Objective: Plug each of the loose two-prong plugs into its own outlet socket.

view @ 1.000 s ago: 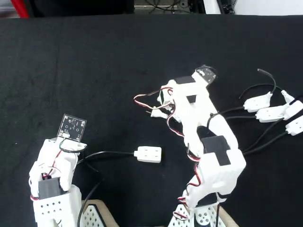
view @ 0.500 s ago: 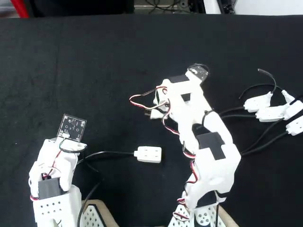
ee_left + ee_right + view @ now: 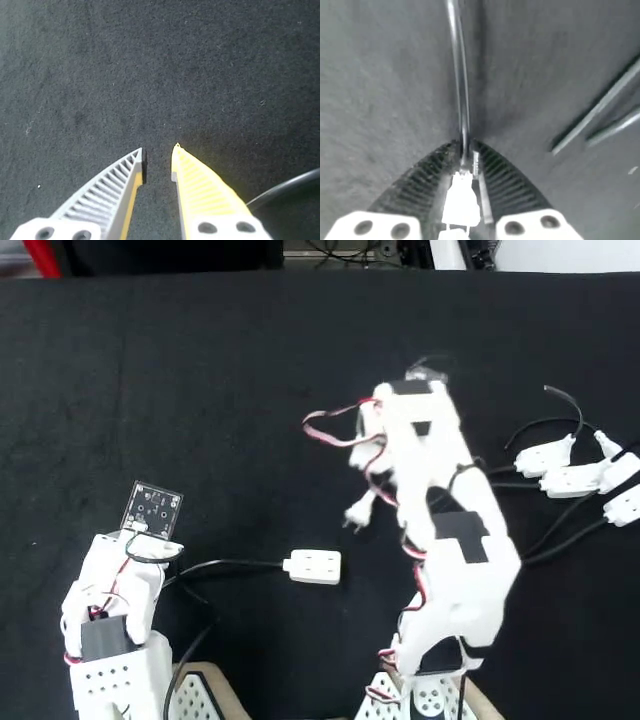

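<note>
A white two-prong plug [image 3: 461, 197] sits between the dark fingers of my right gripper [image 3: 464, 145], which is shut on it; its cable [image 3: 460, 75] runs straight away from the tips. From above, that plug [image 3: 358, 511] hangs mid-table beside the right arm [image 3: 440, 500]. A white outlet socket [image 3: 313, 566] on a black cable lies just in front and to the left of it. My left gripper [image 3: 158, 148] is open a little over bare black cloth, nothing between its fingers. The left arm [image 3: 115, 610] stays at the front left.
Several more white plugs and sockets with black cables lie bunched at the right edge [image 3: 575, 478]. A black cable [image 3: 285, 187] crosses the corner of the left wrist view. Black cloth [image 3: 200, 360] covers the whole table.
The right arm has swung to the right and carried the plug toward the front, closer to the white outlet socket. The left arm has not moved.
</note>
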Controlling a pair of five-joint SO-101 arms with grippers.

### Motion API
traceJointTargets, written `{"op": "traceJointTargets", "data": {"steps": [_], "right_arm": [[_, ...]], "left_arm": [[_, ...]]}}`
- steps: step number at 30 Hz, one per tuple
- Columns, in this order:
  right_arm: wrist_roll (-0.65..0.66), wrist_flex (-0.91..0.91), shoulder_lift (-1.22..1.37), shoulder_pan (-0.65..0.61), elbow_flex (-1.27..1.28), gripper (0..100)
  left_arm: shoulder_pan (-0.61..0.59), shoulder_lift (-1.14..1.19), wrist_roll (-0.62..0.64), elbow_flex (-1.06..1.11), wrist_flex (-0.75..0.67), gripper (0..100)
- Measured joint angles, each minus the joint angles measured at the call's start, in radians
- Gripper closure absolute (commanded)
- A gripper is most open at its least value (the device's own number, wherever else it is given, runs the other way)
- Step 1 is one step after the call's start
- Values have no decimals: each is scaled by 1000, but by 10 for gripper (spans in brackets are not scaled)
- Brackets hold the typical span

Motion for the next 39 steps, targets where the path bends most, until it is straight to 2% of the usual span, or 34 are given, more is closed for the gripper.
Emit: {"op": "traceJointTargets", "data": {"steps": [7, 12, 15, 20, 24, 29, 35, 39], "right_arm": [[253, -120, 8, 18, -48, 983], [600, -155, 63, 17, -69, 982], [758, -118, 81, 20, -98, 929], [806, -2, 84, 20, -163, 802], [830, 74, 84, 21, -206, 822], [833, 152, 84, 21, -226, 910], [833, 123, 117, 21, -216, 909], [861, 106, 175, 21, -216, 846]], "left_arm": [[0, 0, 0, 0, 0, 893], [0, 0, 0, 0, 0, 893], [0, 0, 0, 0, 0, 893], [0, 0, 0, 0, 0, 893], [0, 0, 0, 0, 0, 893], [0, 0, 0, 0, 0, 893], [0, 0, 0, 0, 0, 893], [0, 0, 0, 0, 0, 893]]}}
